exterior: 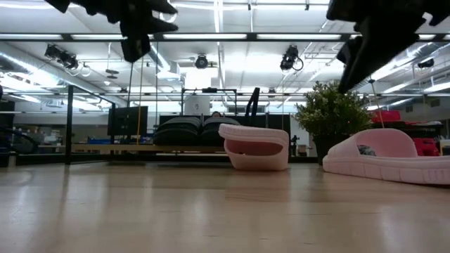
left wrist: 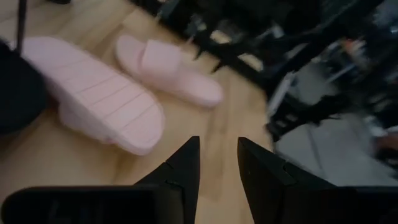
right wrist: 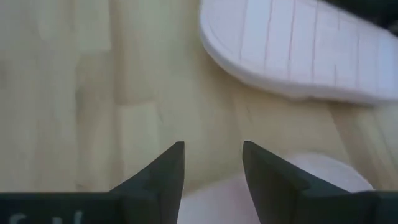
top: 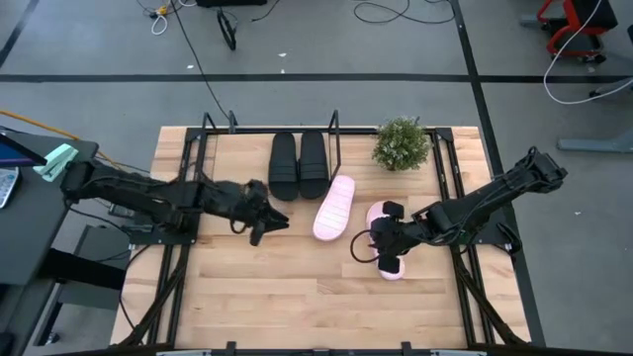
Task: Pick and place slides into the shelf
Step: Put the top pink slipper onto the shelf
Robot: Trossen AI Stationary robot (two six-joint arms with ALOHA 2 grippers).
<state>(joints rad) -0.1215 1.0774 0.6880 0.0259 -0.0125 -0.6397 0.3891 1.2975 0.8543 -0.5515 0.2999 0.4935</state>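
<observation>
A: While both pincers hang apart and empty, where are the slip-on slides?
B: Two black ones [top: 298, 164] sit in the thin black metal shelf [top: 334, 129]; the pale pink pair [top: 334, 208] lies on the wooden table [top: 277, 287], one under the right gripper [top: 393, 240], the left gripper [top: 259, 220] nearby.

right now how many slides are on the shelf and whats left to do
Done: the two black slides sit side by side within the shelf bars. In hand: nothing is gripped; the right gripper hovers over the upright pink slide, jaws open and empty. The left gripper hangs nearby, also empty. Left: both pink ones, including the sole-up pink slide.
</observation>
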